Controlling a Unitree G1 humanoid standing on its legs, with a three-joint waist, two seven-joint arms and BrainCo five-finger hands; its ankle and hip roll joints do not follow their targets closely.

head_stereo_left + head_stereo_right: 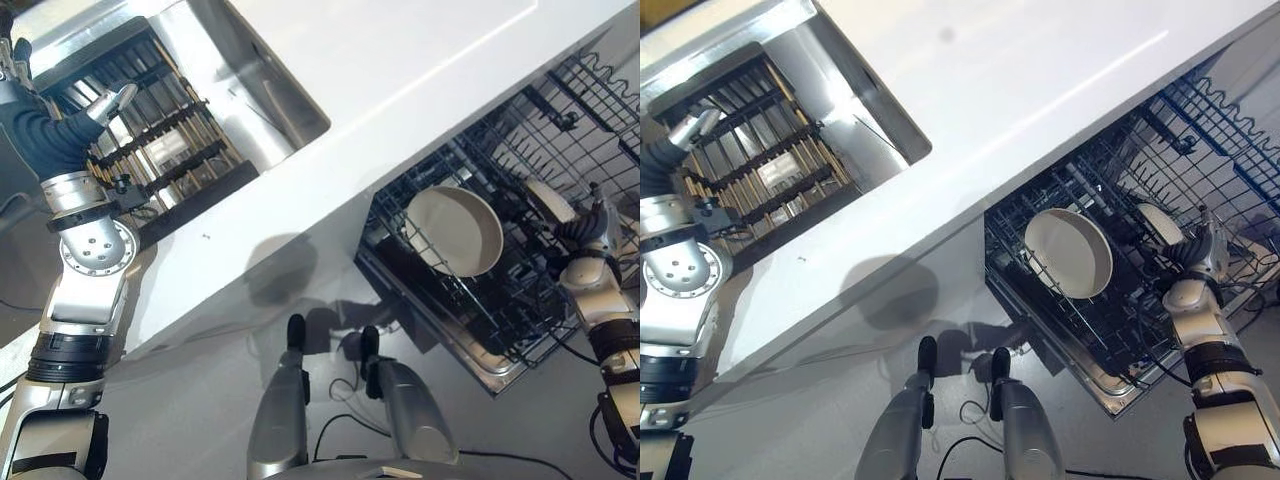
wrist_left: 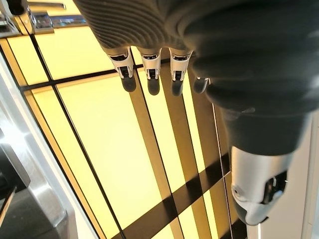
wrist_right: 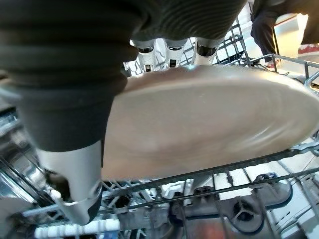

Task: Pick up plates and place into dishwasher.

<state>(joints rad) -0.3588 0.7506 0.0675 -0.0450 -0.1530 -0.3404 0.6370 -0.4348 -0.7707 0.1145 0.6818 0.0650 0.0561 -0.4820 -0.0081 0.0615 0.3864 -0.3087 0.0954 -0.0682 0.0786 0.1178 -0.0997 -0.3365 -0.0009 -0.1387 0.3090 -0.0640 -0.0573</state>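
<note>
Dark wire dishwasher rack, smooth round beige plate in right hand.

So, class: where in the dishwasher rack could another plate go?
Free: the rack beyond the right hand, bare wire. Crowded: around the tilted plate and the plate held beside it.

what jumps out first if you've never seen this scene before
The pulled-out dishwasher rack on the robot's right, with a cream plate lying tilted in it. Beside it, the right hand grips a second plate over the wires. Across the white counter, the left hand hangs above a slatted drying rack.
</note>
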